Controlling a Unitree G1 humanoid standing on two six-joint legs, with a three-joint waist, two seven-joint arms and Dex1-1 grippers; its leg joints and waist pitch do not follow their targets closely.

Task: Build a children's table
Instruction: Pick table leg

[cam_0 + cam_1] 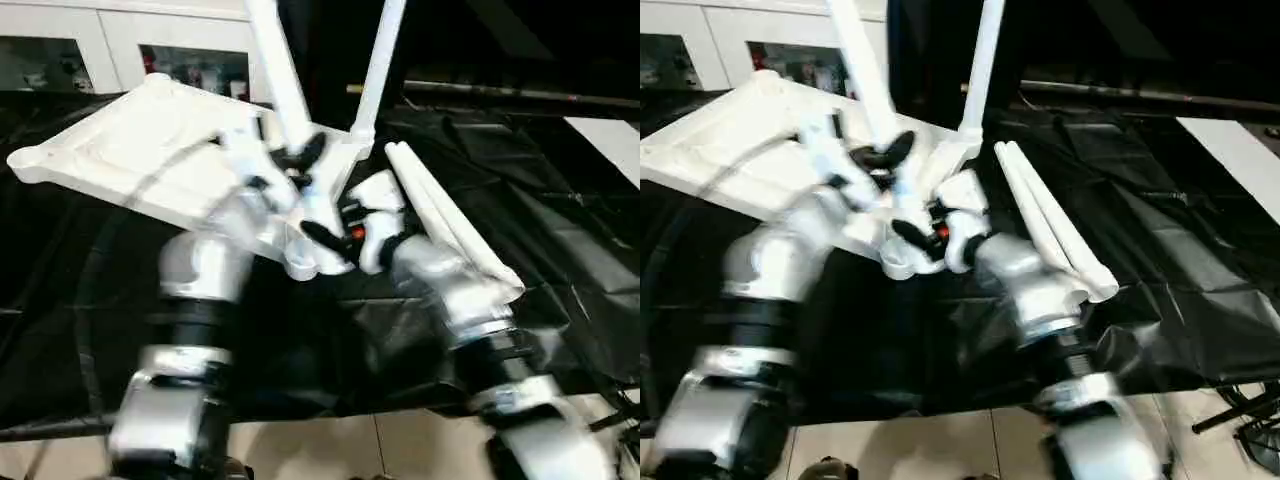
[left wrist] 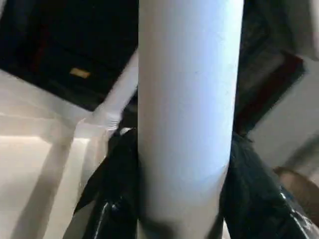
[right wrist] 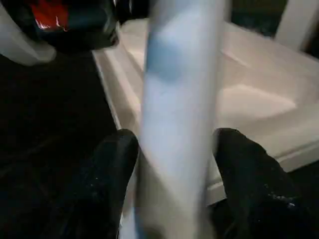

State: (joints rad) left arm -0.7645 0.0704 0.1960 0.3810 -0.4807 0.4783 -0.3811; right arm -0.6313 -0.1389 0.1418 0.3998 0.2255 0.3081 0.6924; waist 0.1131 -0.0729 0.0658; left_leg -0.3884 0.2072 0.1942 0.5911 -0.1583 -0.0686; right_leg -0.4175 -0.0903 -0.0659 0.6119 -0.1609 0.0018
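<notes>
The tabletop lies upside down on the black-covered work table, tilted, its left far corner raised toward the cabinet behind. Two legs are upright: one held at the tabletop's near corner, leaning slightly left, and a second seated in the right far corner socket, leaning slightly right. Two more legs lie loose side by side on the black cover just right of the tabletop, touching each other, running from far left to near right. The left gripper is partway up the first leg; in the left wrist view its black fingers sit against both sides of the tube, partly spread and closed on it. The right gripper is lower, at the near corner of the tabletop; in the right wrist view its fingers flank a white leg, with the tabletop's rim beyond, but blur hides whether they press on it, so the grip cannot be confirmed. Both silver forearms reach in from the near edge, right one passing beside the loose legs. Pale floor tiles show at the near edge of the work table
</notes>
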